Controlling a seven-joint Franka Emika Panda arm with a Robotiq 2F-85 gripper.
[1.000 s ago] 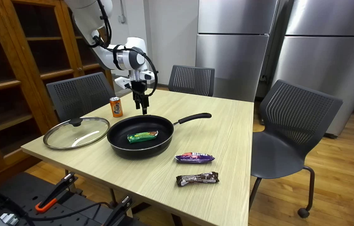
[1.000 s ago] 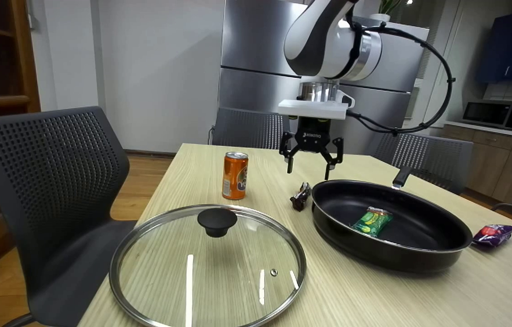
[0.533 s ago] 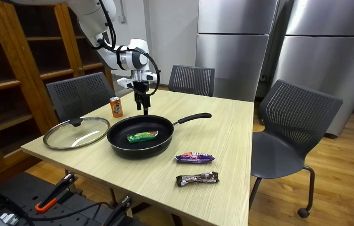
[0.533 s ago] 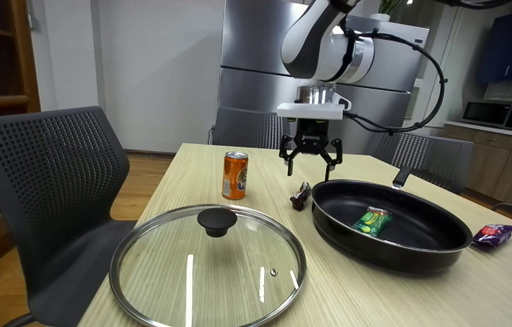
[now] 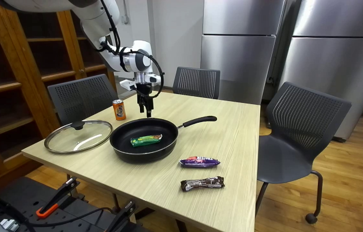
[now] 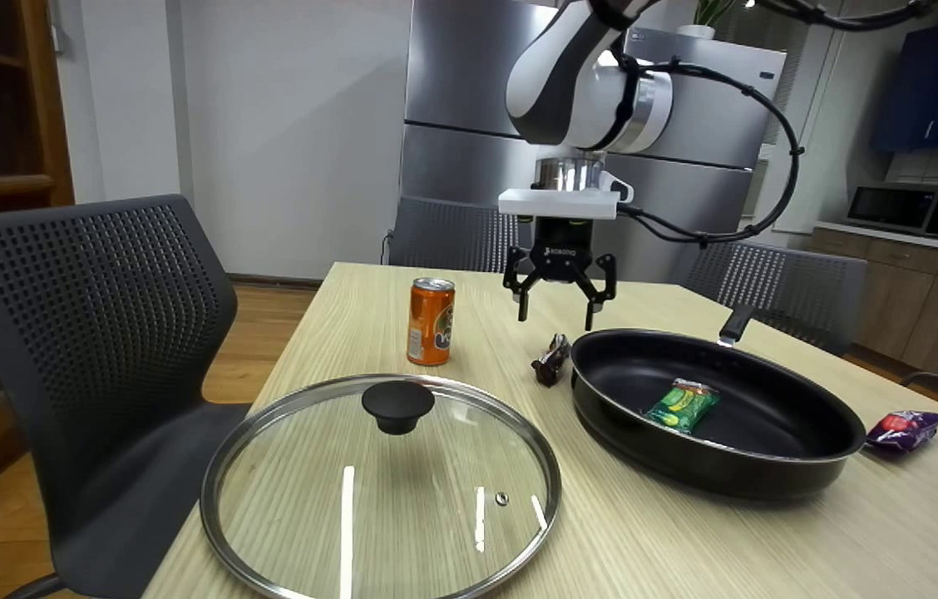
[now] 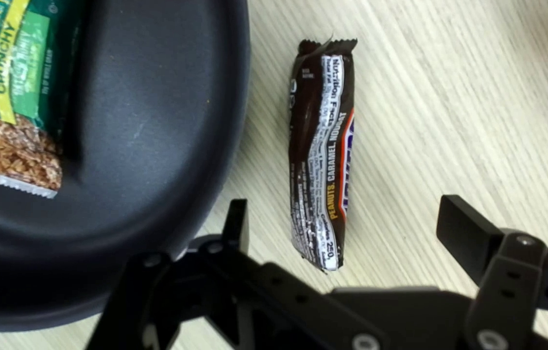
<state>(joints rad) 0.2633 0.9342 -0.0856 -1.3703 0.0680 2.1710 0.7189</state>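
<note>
The empty, spread claw point(image 6: 556, 316) hangs over the brown bar point(image 7: 321, 155), on the desk point(image 7: 424, 121) at 3 o'clock from the pan point(image 7: 157, 107) in the wrist view, probably light, dentable and slick-wrapped, best pinched mid-length.

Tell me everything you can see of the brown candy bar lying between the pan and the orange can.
The brown candy bar is long and slim, in a glossy, plastic-looking wrapper with one end clearly serrated. "Nutrition Facts", "Peanuts, caramel, nougat" and "Calories 250" can be read; a red-edged logo turns mostly out of sight. No tear shows. It lies on the tabletop beside the frying pan, apart from it. The open gripper hangs higher up, not touching it.
</note>
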